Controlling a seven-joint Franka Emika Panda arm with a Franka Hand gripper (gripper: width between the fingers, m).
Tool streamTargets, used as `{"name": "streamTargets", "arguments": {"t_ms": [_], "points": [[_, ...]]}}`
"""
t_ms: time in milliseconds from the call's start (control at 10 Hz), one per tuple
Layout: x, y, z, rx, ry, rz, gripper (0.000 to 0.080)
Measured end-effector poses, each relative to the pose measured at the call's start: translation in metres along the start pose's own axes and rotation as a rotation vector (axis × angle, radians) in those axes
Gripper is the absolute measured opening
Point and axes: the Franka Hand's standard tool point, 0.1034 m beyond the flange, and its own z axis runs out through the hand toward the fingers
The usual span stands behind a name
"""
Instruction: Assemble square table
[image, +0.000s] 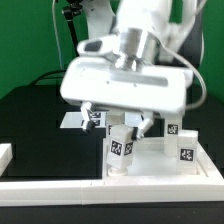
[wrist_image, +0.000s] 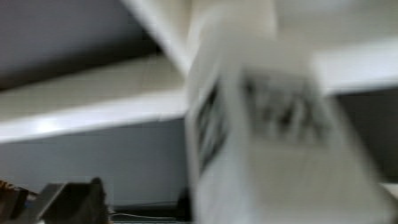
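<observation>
In the exterior view the arm's broad white hand hangs low over the square table top (image: 160, 165), which lies flat on the black tabletop (image: 30, 115) against the white border rail (image: 100, 188). Four tagged leg blocks stand upright on the top: one (image: 121, 148) directly under the fingers (image: 122, 120), one (image: 186, 148) near the exterior view's right, and two (image: 171, 128) behind. The fingers seem to flank the near leg's upper end, though whether they grip it I cannot tell. The wrist view is blurred, showing a tagged white leg (wrist_image: 258, 120) close up.
</observation>
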Motion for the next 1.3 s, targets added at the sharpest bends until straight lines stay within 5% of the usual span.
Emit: {"name": "streamTargets", "arguments": {"t_ms": [200,600,800,900,1300], "points": [[0.01,0.003,-0.001,0.038,-0.028,0.025,0.0649],[0.026,0.003,-0.002,0.06,-0.402,0.065,0.0649],[0.023,0.001,0.001,0.044,-0.522,0.073,0.0649],[0.018,-0.002,0.005,0.005,-0.513,0.045,0.0649],[0.005,-0.007,0.008,0.023,-0.516,0.104,0.0649]]}}
